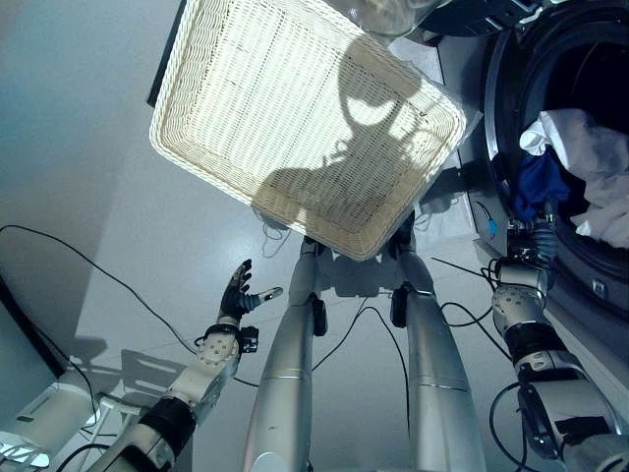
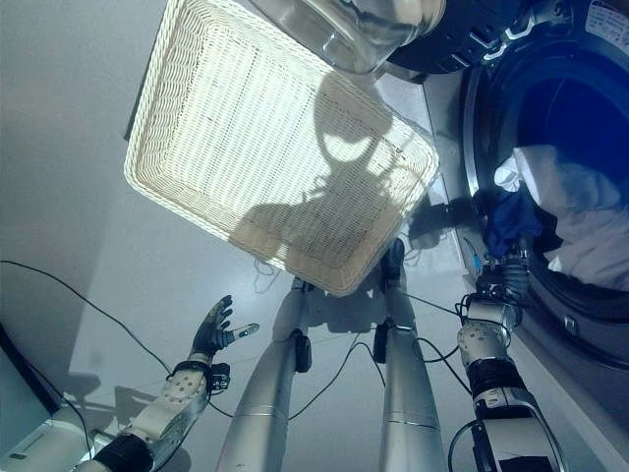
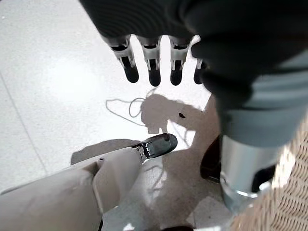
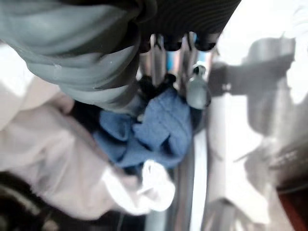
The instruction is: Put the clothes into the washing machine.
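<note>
Grey floor [image 1: 88, 147]; crumpled blue cloth [image 4: 159, 127] w/ white clothes [image 1: 590, 138] in washer drum [image 1: 560, 59].

The basket [image 1: 295, 118] is cream wicker in a fine woven grid. The floor [image 1: 88, 147] is plain pale grey. The washing machine [image 1: 511, 88] has a dark rim around its opening. A deep blue cloth [image 4: 159, 127] hangs at that rim, with white cloth [image 1: 590, 157] bunched beside it. The left hand [image 1: 236, 292] has dark-tipped silver fingers.
</note>
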